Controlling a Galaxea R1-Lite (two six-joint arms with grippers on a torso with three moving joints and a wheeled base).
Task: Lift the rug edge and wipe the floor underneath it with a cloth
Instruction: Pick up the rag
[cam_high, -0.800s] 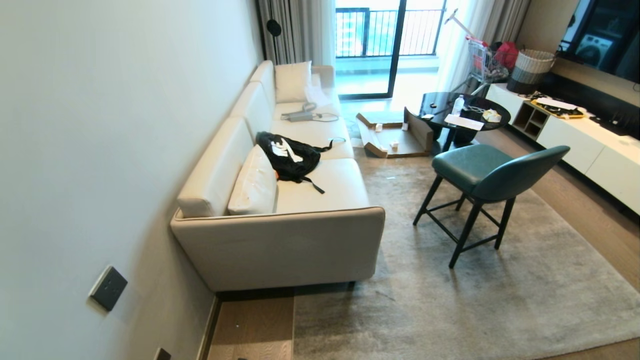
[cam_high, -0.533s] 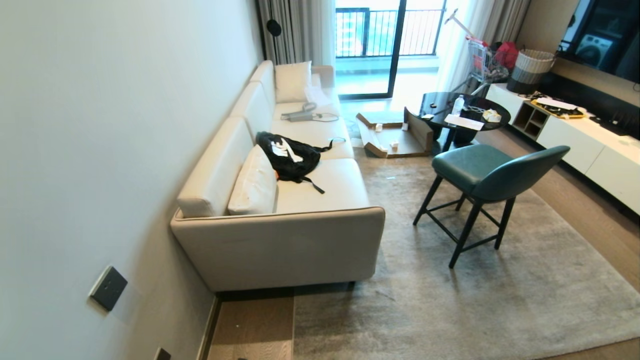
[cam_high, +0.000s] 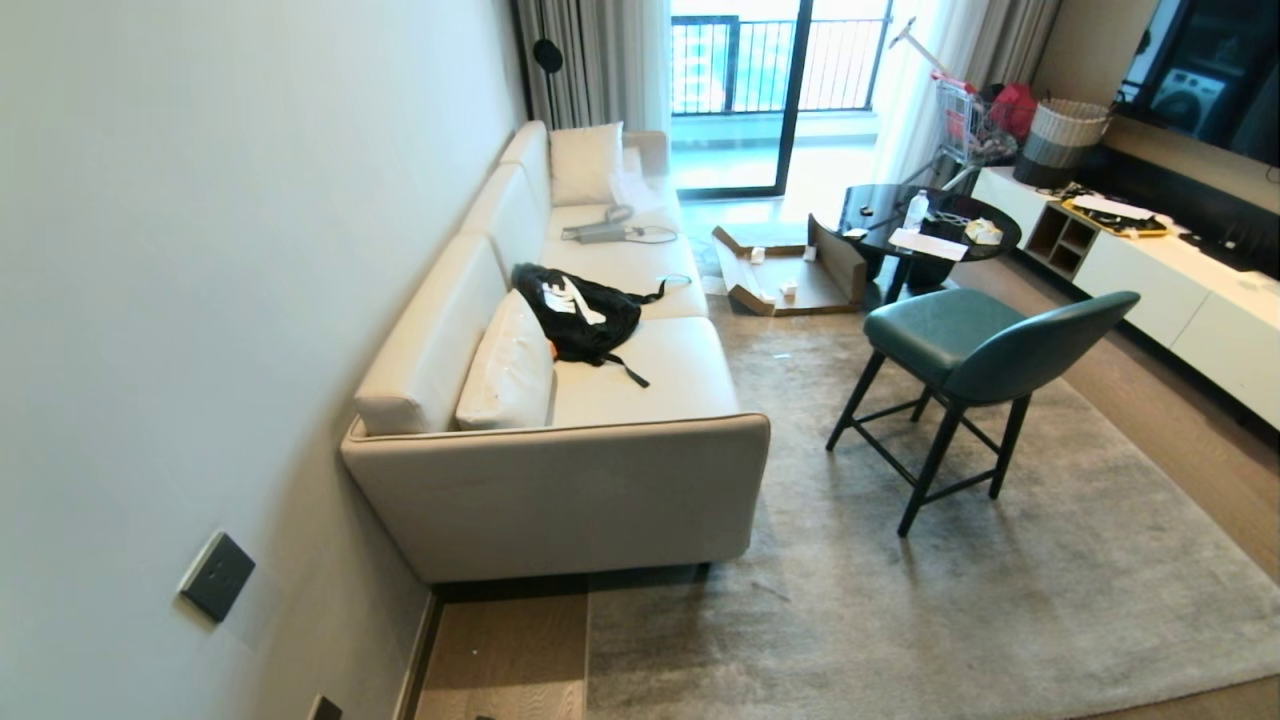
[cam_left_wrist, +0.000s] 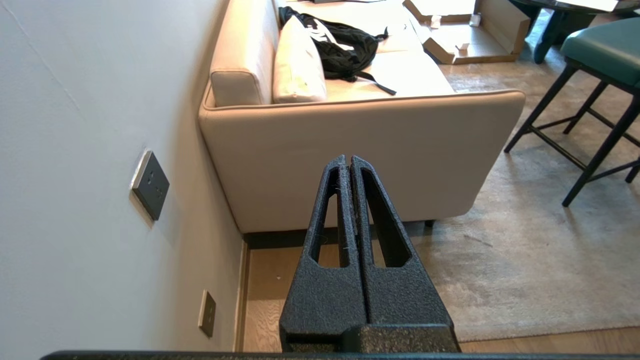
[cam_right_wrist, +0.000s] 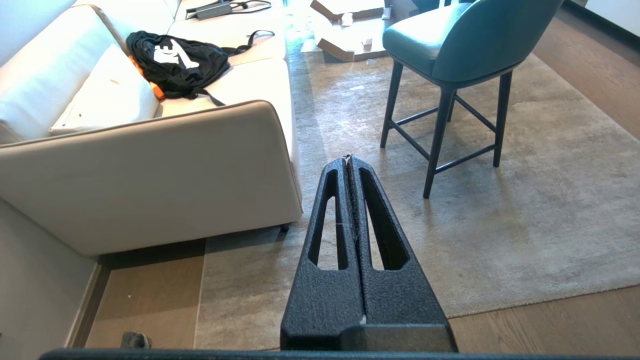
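Left gripper (cam_left_wrist: 351, 161), right gripper (cam_right_wrist: 348, 160): both closed, empty, parked. Rug edge (cam_right_wrist: 540, 300) flat beside sofa (cam_high: 560, 490), awaiting lift; cloth (cam_right_wrist: 134, 340) probably nearby.

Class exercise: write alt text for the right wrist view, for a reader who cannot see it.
The right gripper, its black fingers shut and holding nothing, hangs above the rug edge where a pale grey rug meets the brown wood floor. Behind it stand a cream sofa with a black bag on it and a teal chair on the rug.
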